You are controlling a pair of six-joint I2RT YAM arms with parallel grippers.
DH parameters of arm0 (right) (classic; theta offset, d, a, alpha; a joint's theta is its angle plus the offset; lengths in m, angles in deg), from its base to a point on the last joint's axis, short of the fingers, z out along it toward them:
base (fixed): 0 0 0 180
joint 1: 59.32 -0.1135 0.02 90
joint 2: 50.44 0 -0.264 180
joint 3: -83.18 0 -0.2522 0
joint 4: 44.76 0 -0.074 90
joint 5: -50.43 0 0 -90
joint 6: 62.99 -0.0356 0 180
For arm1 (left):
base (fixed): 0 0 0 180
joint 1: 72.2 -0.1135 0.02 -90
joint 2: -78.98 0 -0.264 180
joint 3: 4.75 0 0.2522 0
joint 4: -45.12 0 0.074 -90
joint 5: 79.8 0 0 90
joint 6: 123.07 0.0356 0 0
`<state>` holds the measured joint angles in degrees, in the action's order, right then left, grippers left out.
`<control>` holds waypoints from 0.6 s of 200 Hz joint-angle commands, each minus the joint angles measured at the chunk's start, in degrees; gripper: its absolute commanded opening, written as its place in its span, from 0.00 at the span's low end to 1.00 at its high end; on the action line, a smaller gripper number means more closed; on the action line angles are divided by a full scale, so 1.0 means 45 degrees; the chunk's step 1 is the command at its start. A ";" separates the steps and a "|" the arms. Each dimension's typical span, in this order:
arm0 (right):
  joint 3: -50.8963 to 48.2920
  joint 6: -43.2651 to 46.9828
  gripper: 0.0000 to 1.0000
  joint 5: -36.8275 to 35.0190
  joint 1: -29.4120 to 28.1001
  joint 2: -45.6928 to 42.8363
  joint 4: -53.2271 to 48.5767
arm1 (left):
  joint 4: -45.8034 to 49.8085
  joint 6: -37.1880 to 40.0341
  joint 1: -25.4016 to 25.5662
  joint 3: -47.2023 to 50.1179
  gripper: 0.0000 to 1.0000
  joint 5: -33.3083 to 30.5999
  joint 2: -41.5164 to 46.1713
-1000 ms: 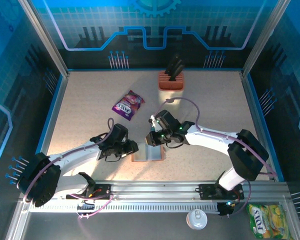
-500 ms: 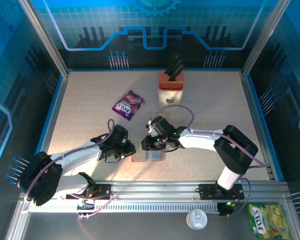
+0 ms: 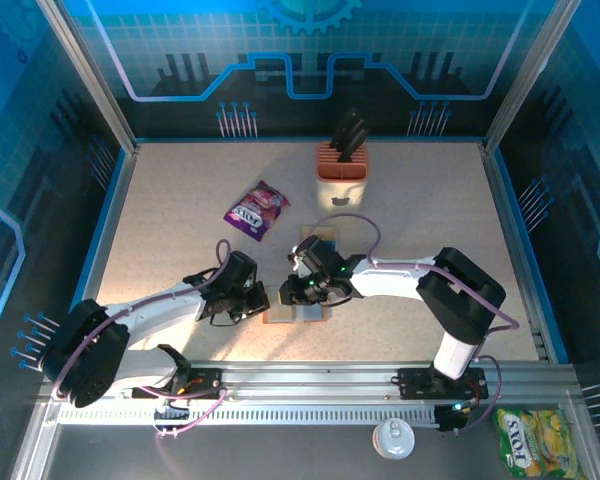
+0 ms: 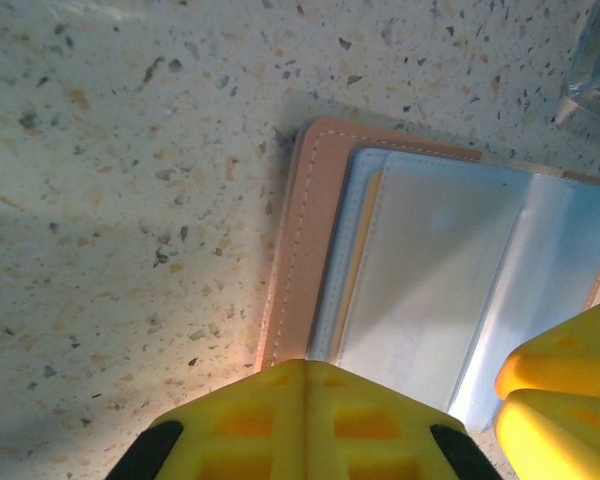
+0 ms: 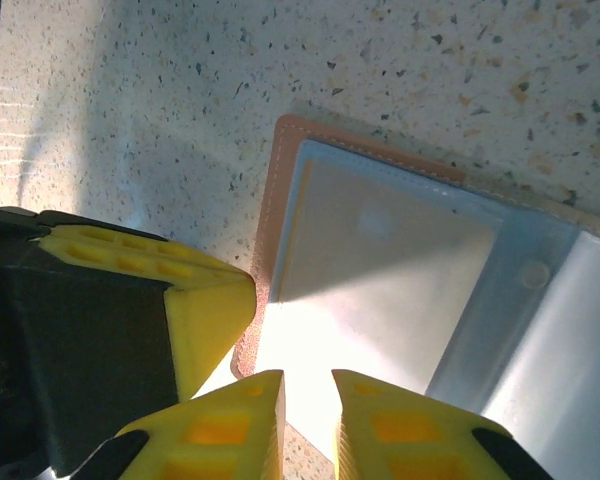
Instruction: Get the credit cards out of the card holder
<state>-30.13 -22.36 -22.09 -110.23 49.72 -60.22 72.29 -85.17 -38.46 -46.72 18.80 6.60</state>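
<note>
- The left gripper (image 4: 305, 385) was closed, its tips hiding the brown edge of the card holder (image 4: 310, 250), which lay open on the table (image 3: 180, 190).
- The right gripper (image 5: 307, 385) had its jaws a slit apart over it.
- The credit cards (image 4: 352, 270) sat inside, blurred by glare.

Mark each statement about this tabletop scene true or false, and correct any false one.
1. The brown leather card holder lies open on the speckled table. True.
2. The purple snack packet rests on the card holder. False: it lies apart from it, farther from the arms' bases.
3. The left pincer is shut, with its tips at the card holder's edge. True.
4. The orange knife block lies tipped on its side. False: it stands upright near the far edge, with dark handles sticking up.
5. The right pincer is near a corner of the card holder, with a narrow gap between its fingers. True.
</note>
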 commanded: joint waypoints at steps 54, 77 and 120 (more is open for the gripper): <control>0.0484 -0.0194 0.20 0.0247 -0.0334 0.0497 -0.0249 | 0.0027 0.0248 -0.0100 0.0235 0.03 0.0179 -0.0399; 0.0530 -0.0242 0.20 0.0272 -0.0399 0.0603 -0.0266 | 0.0067 0.0239 -0.0095 0.0231 0.04 0.0159 -0.0399; 0.0590 -0.0340 0.24 0.0223 -0.0477 0.0772 -0.0385 | 0.0048 0.0249 -0.0110 0.0280 0.04 0.0187 -0.0537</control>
<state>-28.93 -23.10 -21.48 -111.39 52.00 -60.63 72.25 -85.14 -38.51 -46.41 18.98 5.27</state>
